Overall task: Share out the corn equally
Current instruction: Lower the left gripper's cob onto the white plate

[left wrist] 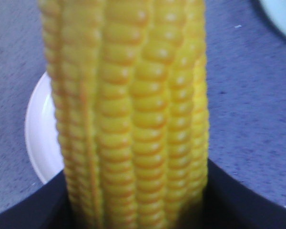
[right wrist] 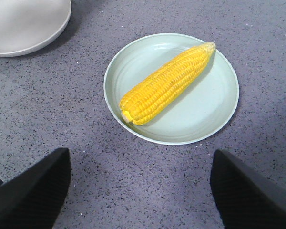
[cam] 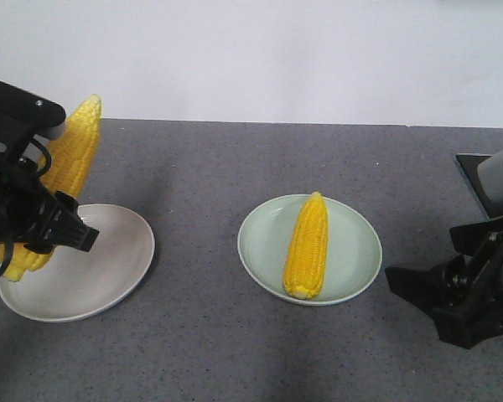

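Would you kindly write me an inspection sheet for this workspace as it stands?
Surface: grey speckled table, no spills.
Job's things: one cob lies on the green plate; another cob is held above the white plate, which is bare.
Clutter: nothing seen.
Grippers: left gripper shut on the raised cob; right gripper open, empty, near the green plate.
Cables: black wiring on left arm.
Surroundings: plain white wall.

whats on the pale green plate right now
One whole yellow corn cob lies on the round pale green plate, tip toward the far rim. The patch of plate beneath it is covered; nothing else shows there.
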`<state>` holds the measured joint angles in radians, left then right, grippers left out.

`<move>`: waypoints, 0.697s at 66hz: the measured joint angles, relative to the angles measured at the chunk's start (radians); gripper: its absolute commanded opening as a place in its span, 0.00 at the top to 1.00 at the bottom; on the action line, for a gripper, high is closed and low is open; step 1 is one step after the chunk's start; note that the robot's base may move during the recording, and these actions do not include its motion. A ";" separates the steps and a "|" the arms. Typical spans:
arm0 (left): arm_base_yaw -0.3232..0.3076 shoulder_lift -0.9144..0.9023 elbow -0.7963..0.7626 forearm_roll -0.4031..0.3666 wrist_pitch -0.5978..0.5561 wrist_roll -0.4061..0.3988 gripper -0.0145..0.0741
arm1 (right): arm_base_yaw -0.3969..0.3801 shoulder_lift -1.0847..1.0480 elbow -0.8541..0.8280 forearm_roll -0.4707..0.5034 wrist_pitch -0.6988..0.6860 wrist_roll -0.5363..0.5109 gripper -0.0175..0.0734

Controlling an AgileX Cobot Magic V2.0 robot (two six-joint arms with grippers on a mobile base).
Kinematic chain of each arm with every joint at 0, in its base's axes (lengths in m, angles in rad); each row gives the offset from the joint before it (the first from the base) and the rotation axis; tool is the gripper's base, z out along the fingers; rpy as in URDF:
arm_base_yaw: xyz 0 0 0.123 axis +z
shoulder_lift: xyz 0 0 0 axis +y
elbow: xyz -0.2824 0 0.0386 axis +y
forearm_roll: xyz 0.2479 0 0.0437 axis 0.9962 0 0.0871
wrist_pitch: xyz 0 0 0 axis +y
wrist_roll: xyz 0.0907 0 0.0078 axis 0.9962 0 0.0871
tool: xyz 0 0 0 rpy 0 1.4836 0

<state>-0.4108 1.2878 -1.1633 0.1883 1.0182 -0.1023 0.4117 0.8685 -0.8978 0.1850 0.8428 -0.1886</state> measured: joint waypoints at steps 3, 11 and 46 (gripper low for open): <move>0.024 0.030 -0.023 0.000 0.018 0.006 0.42 | 0.000 0.000 0.000 0.000 0.000 0.000 0.18; 0.081 0.094 -0.076 0.000 0.071 0.017 0.42 | 0.000 0.000 0.000 0.000 0.000 0.000 0.18; 0.170 0.324 -0.116 -0.034 0.119 0.023 0.42 | 0.000 0.000 0.000 0.000 0.000 0.000 0.18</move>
<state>-0.2404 1.6122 -1.2792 0.1540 1.1373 -0.0797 0.4117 0.8685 -0.8978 0.1850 0.8428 -0.1886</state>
